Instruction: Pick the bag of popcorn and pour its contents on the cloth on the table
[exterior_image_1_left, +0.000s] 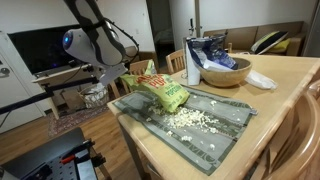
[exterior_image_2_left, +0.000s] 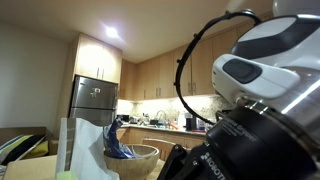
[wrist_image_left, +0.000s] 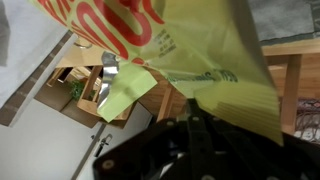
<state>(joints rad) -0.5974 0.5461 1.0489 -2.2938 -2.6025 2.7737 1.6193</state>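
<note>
Popcorn (exterior_image_1_left: 192, 120) lay scattered on the cloth (exterior_image_1_left: 203, 150) at frame centre, while the gripper (wrist_image_left: 196, 120), pressed together, pinched the tilted bag of popcorn (exterior_image_1_left: 160, 90) above the desk (exterior_image_1_left: 285, 80).

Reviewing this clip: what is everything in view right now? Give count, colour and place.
bag of popcorn: one, lime-green with orange-red lettering, tilted over the cloth's end nearest the arm
popcorn: many pieces, white-cream, heaped on the cloth beside the bag
cloth: one, grey-green, lying on the table
table: one, light wood
bowl: one, brown wood, on the table beyond the cloth
blue-and-white bag: one, upright at the bowl
white item: one, beside the bowl, too small to identify
fridge: one, steel-grey, in the kitchen behind
arm: one, white and black, off the table's end
pincer: one, black, shut on the bag of popcorn's edge
</note>
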